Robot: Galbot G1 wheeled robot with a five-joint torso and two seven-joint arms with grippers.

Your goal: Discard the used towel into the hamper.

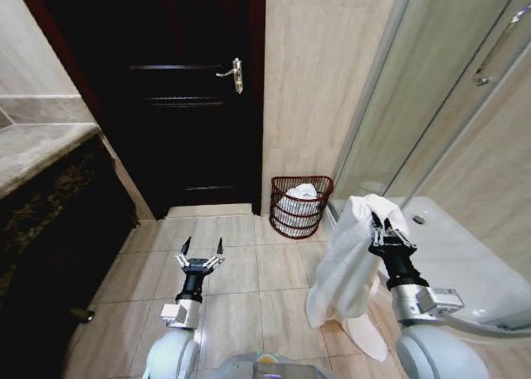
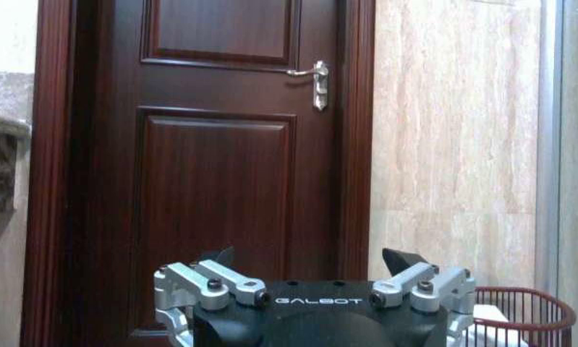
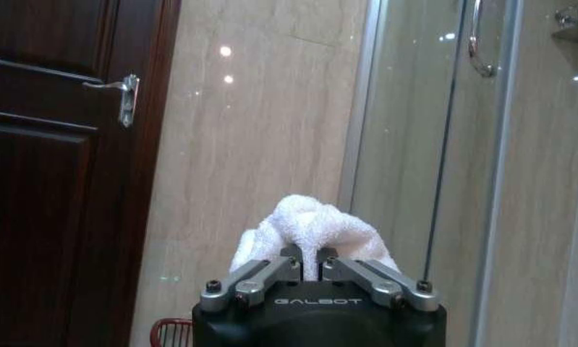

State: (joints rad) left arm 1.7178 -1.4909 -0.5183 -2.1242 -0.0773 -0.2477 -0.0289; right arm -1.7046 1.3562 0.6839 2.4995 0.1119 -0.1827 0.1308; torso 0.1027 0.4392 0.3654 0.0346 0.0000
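Towel disposal is part-complete: the white terry-cloth towel (image 1: 344,267) is lifted partly off the beige tiled floor (image 1: 232,263) but not yet deposited. The right claw (image 1: 388,232) is pressed together on a bunched fold at the towel's top, and the cloth hangs below with its long axis vertical, the free end pointing to 6 o'clock and ending on the floor. The small round dark red-brown wire hamper (image 1: 300,206) stands at roughly 9 o'clock from the right claw, beside the dark wooden door (image 1: 178,97), and already holds white cloth. Remaining, as judged: carry the towel over the hamper rim and release. The left claw (image 1: 202,250) is spread, holding nothing, above the floor.
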